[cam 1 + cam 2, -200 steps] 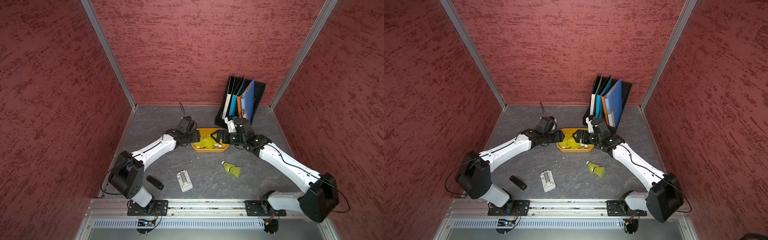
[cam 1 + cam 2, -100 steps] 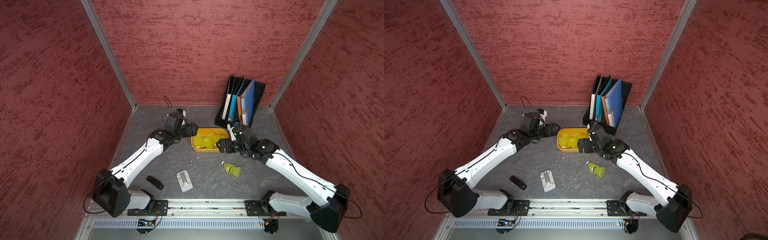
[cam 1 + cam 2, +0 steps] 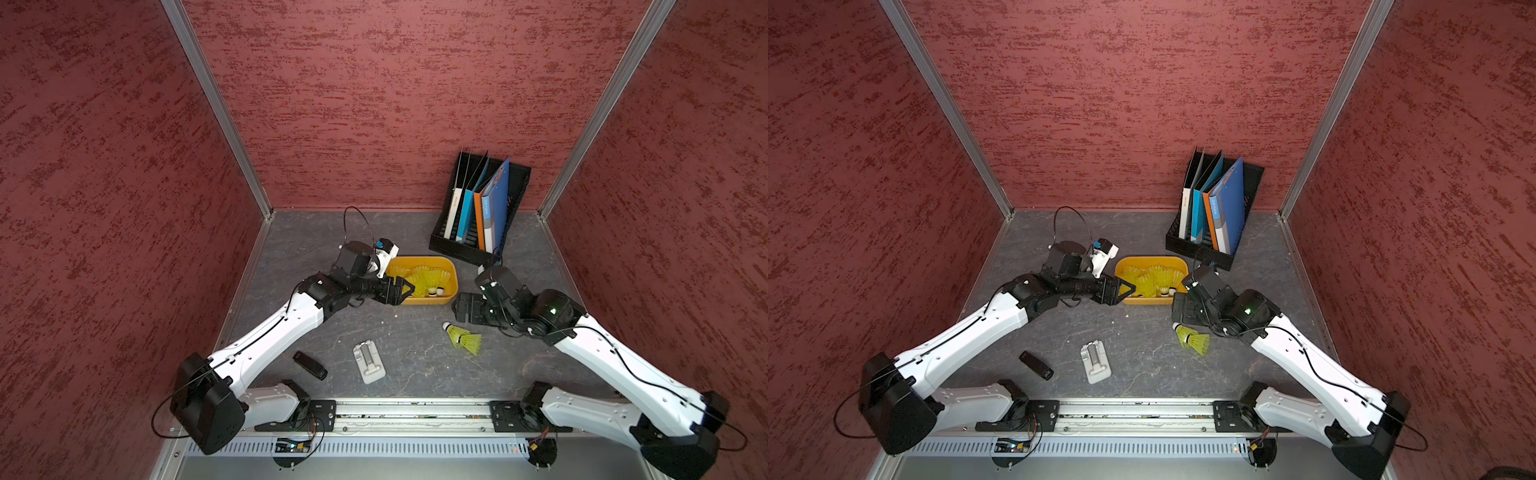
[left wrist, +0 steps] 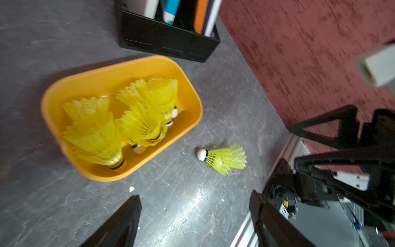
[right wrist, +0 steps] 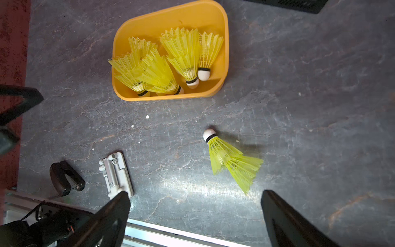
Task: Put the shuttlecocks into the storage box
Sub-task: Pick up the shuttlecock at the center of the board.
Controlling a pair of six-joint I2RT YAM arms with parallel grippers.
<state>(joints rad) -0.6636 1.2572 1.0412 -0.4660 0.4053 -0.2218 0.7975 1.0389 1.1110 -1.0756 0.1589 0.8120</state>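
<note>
Shuttlecocks point(image 5: 171, 64) piled in storage box point(image 5: 171, 19), one loose shuttlecock point(image 5: 228, 158) outside.
The loose shuttlecock is laid on the table point(image 5: 320, 85) near the box; left gripper point(image 4: 195, 195) and right gripper point(image 5: 195, 193) are spread wide, nothing is held.

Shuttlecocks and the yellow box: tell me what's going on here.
The robot is putting shuttlecocks into the storage box. Most already lie in it, skirts overlapping. One loose shuttlecock, possibly two nested, lies on the table in front of the box. The right end effector hangs open near it, holding nothing. The left end effector is open and empty by the box's edge.
</note>
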